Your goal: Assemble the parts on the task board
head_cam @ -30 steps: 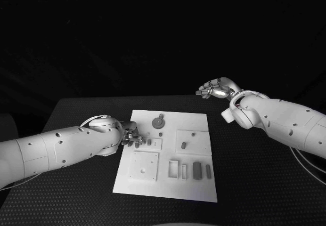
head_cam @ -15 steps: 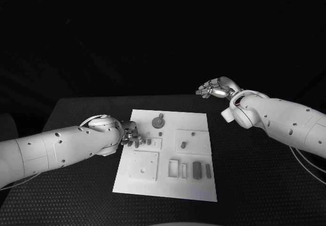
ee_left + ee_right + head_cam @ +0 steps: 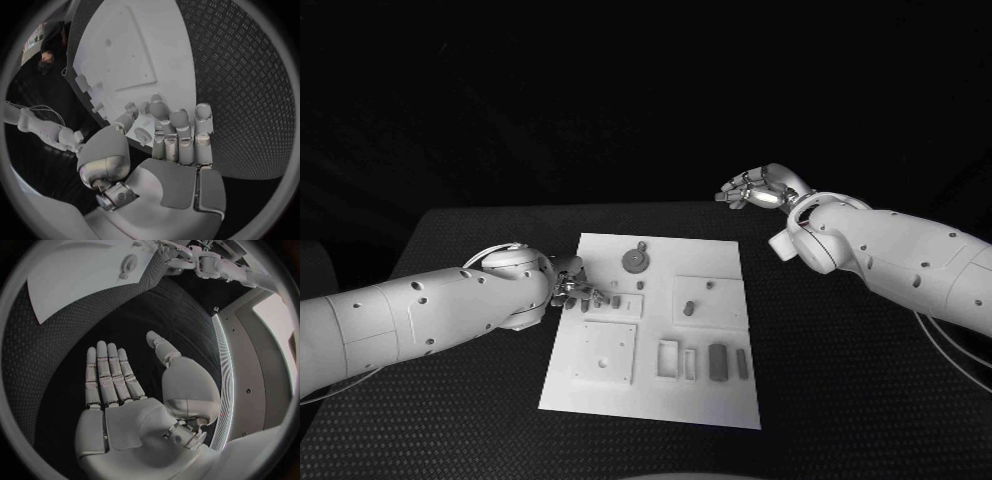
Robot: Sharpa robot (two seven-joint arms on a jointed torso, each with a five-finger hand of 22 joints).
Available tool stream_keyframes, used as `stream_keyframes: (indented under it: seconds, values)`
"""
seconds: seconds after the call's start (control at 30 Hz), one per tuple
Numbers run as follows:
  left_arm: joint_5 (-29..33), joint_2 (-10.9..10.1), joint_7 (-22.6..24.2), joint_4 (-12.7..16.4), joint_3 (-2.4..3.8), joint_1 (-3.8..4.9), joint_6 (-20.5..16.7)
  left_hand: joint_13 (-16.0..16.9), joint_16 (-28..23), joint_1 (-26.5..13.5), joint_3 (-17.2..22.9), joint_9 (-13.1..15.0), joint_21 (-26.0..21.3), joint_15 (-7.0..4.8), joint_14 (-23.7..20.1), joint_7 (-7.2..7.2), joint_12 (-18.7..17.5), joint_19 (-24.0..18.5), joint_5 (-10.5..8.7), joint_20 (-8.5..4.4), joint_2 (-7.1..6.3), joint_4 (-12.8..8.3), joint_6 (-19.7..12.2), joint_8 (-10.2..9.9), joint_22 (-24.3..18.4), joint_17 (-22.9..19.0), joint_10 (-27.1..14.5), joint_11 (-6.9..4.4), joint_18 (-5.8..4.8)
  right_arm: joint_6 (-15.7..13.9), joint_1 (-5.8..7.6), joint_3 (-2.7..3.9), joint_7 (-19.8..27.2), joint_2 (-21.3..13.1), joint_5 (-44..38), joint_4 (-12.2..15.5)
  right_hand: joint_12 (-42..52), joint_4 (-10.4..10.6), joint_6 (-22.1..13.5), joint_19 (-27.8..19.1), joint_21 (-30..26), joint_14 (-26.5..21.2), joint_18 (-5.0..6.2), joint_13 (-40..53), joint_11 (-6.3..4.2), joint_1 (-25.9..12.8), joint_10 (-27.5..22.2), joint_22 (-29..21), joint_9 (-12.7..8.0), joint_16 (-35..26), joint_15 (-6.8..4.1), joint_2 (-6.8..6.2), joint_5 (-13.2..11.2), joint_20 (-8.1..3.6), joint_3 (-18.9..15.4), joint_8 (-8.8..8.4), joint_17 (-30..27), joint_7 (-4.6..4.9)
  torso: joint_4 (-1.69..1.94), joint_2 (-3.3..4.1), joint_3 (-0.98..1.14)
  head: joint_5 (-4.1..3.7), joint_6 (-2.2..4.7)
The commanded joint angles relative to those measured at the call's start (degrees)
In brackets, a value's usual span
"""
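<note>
Fingers of my silver left hand [image 3: 577, 291] reach over the left edge of the flat white rectangular task board [image 3: 603, 395], beside a row of small grey upright pegs [image 3: 642, 285]. In the left wrist view these fingers are bent and curled in, their tips near the pegs, but I cannot tell if one peg is already pinched between the thumb and a finger.

My silver right hand [image 3: 759, 188] hangs in the air behind the far right corner of the board, well apart from it. Its palm is flat, the fingers straight and side by side, the thumb away from them, and it holds nothing.

The board lies in the middle of the black textured table [image 3: 848, 380]. On it I see a round grey disc part [image 3: 635, 261] near the far edge and some grey rectangular blocks [image 3: 718, 362] near the front.

I judge that the step in hand is to take one peg. To do it well, I should bring the thumb and one finger to opposite sides of a single peg, keep the other fingers off its neighbours, and lift it straight up without tilting.
</note>
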Motion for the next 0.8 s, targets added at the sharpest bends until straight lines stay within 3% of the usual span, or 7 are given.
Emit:
stream_keyframes:
  seconds: [0.03, 0.23, 0.57, 0.63, 0.73, 0.77, 0.8]
  values:
    - [0.6, -0.1, -0.1, 0.2, 0.12, -0.03, -1.7, -0.1, 0.4, -0.5, 0.4, 0.2, 0.2, -0.5, -0.1, 0.08, 0.4, 0.1, -0.23, -8.17, -1.43, 1.6, -0.6, -0.3, 1.0, -0.2, 0.0, -0.23, 0.59, 0.7, -0.03, 0.03, 0.4, 0.0, 0.0, 0.1, 0.2, 0.1, -0.2, 0.0, -0.4, -0.4, 0.58, -0.1, 0.06, -0.4, 0.4, 0.1, -0.1, 0.4, 0.03, -0.13, 0.3, 0.23, 0.2, 0.27, -0.1, 0.88, 0.05, 0.0, 0.01, -0.03, 0.06]
    - [2.5, -0.4, 0.2, 0.2, 0.84, -0.02, -2.8, -0.3, 0.3, 0.0, 1.6, 0.6, 0.2, -0.61, -0.4, 0.22, 0.2, 0.0, -0.21, -8.19, -3.36, 4.7, -1.0, -0.4, 1.0, -0.6, -0.2, -0.08, 0.62, 0.7, -0.03, 0.03, 0.4, 0.0, 0.0, 0.1, 0.2, 0.1, -0.2, 0.0, -0.4, -0.4, 0.58, -0.1, 0.07, -0.4, 0.4, 0.1, -0.1, 0.4, 0.03, -0.12, 0.3, 0.24, 0.2, 0.27, -0.1, 0.88, 0.09, -0.03, 0.02, -0.03, 0.3]
    - [12.9, -1.2, 6.0, 0.3, 2.86, 0.03, -8.0, -1.6, -1.8, 2.3, 1.2, 0.5, -0.9, 0.15, -2.6, 1.35, -2.1, -1.9, -0.15, -7.59, -3.11, 5.0, -3.6, -1.7, 0.7, -1.9, -2.2, 1.03, 0.14, 0.7, -0.04, 0.03, 0.4, -0.1, 0.0, 0.0, 0.3, 0.1, -0.2, 0.0, -0.4, -0.4, 0.59, -0.2, 0.07, -0.4, 0.4, 0.1, -0.1, 0.4, 0.03, -0.11, 0.3, 0.25, 0.2, 0.28, -0.1, 0.89, 0.07, -0.01, 0.06, 0.02, 0.55]
    - [15.9, -1.0, 8.2, 0.3, 2.94, 0.04, -11.0, -3.2, -4.7, 4.5, 0.8, 0.0, -3.1, 1.77, -6.1, 2.91, -5.3, -5.2, 0.02, -6.46, -2.0, 3.4, -7.3, -3.6, 0.1, -3.3, -6.0, 2.6, -0.44, 0.7, -0.04, 0.03, 0.4, -0.1, 0.0, 0.0, 0.3, 0.1, -0.2, 0.0, -0.4, -0.4, 0.6, -0.2, 0.07, -0.4, 0.4, 0.1, -0.1, 0.4, 0.03, -0.1, 0.3, 0.26, 0.2, 0.29, -0.1, 0.89, 0.07, 0.0, 0.04, 0.0, 0.64]
    - [16.9, -0.6, 13.4, -0.2, 2.97, 0.04, -14.2, -6.5, -10.4, 8.7, -0.6, -0.2, -8.0, 6.24, -11.3, 5.12, -11.4, -11.4, 0.08, -1.92, 0.52, -0.7, -11.0, -5.2, -1.4, -6.1, -11.2, 5.0, -0.44, 0.7, -0.04, 0.03, 0.4, 0.0, 0.0, 0.0, 0.3, 0.1, -0.1, 0.0, -0.4, -0.4, 0.6, -0.2, 0.07, -0.4, 0.4, 0.1, -0.1, 0.4, 0.02, -0.08, 0.3, 0.26, 0.2, 0.29, -0.2, 0.88, 0.03, 0.04, 0.04, -0.07, 0.78]
    - [17.4, -0.5, 15.3, -0.3, 2.97, 0.04, -14.8, -6.9, -11.0, 9.5, -0.7, -0.3, -8.2, 6.62, -11.5, 5.32, -12.1, -11.5, 0.51, -1.5, 0.86, -1.5, -11.3, -5.3, -1.5, -6.3, -11.5, 5.17, -0.44, 0.7, -0.04, 0.03, 0.4, -0.1, 0.0, 0.0, 0.3, 0.1, -0.1, 0.0, -0.4, -0.4, 0.61, -0.2, 0.07, -0.4, 0.4, 0.1, -0.1, 0.4, 0.02, -0.08, 0.3, 0.26, 0.2, 0.29, -0.2, 0.88, 0.02, 0.04, 0.05, -0.08, 0.81]
    - [17.7, -0.3, 17.4, -0.5, 2.97, 0.04, -15.8, -8.2, -12.8, 13.5, 0.2, -0.5, -9.0, 7.65, -13.0, 6.0, -14.3, -12.4, 2.34, -0.66, 2.01, -4.6, -12.6, -5.9, -1.6, -7.1, -13.5, 5.98, -0.44, 0.7, -0.04, 0.03, 0.4, -0.1, 0.0, 0.0, 0.3, 0.1, -0.1, 0.0, -0.4, -0.4, 0.61, -0.2, 0.07, -0.4, 0.4, 0.1, -0.1, 0.4, 0.02, -0.08, 0.3, 0.26, 0.2, 0.29, -0.2, 0.88, 0.0, 0.04, 0.04, -0.13, 0.88]
